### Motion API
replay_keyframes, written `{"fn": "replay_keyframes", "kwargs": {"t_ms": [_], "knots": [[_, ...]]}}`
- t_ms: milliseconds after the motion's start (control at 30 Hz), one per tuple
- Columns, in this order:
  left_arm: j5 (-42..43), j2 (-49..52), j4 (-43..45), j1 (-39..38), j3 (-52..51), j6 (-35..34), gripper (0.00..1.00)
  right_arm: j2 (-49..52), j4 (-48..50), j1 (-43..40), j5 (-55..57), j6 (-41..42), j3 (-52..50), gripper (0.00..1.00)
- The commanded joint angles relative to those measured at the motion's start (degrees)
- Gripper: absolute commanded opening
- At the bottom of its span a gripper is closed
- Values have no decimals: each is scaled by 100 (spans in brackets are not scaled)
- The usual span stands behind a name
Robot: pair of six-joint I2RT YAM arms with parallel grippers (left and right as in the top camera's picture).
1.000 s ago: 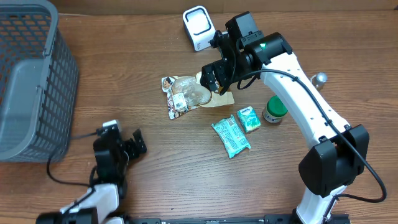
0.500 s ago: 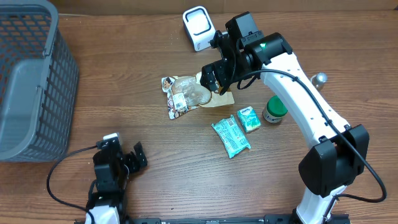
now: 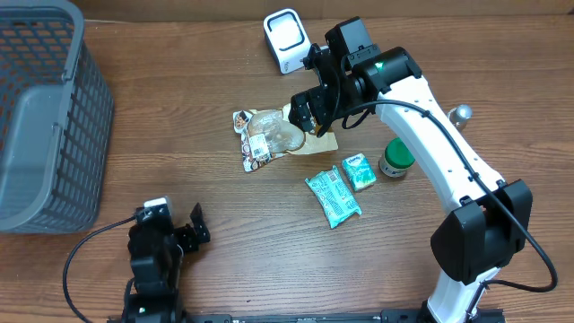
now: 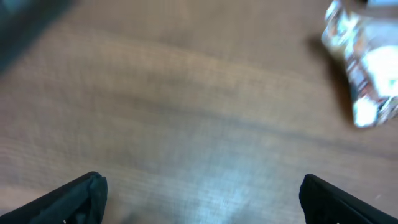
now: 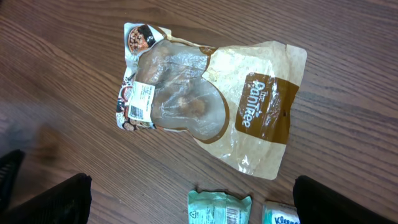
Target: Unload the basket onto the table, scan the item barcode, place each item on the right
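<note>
left tool (image 3: 199, 224) withdrawn, one bag (image 3: 273, 135), perhaps two packets (image 3: 333, 197)

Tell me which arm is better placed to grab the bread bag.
Right. The right pincer hovers open directly over the brown-and-clear plastic bread bag; the left pincer, also open, is far from it.

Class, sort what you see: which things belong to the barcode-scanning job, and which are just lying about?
Job, likely: white barcode scanner; clear-and-brown bread bag under the right gripper.
Lying about: grey mesh basket; teal snack packet; small green tissue pack; green-lidded jar.
</note>
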Motion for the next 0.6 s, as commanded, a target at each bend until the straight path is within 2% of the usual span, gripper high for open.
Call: {"fn": "replay_keyframes", "kwargs": {"t_ms": [0, 300, 567], "knots": [[72, -728, 2, -61, -22, 356, 100, -22, 28, -15, 39, 24, 37, 100], [68, -2177, -4, -81, -22, 693, 99, -22, 28, -15, 42, 24, 37, 100], [72, -2704, -7, -90, -22, 750, 100, -22, 28, -15, 39, 22, 37, 100]]}}
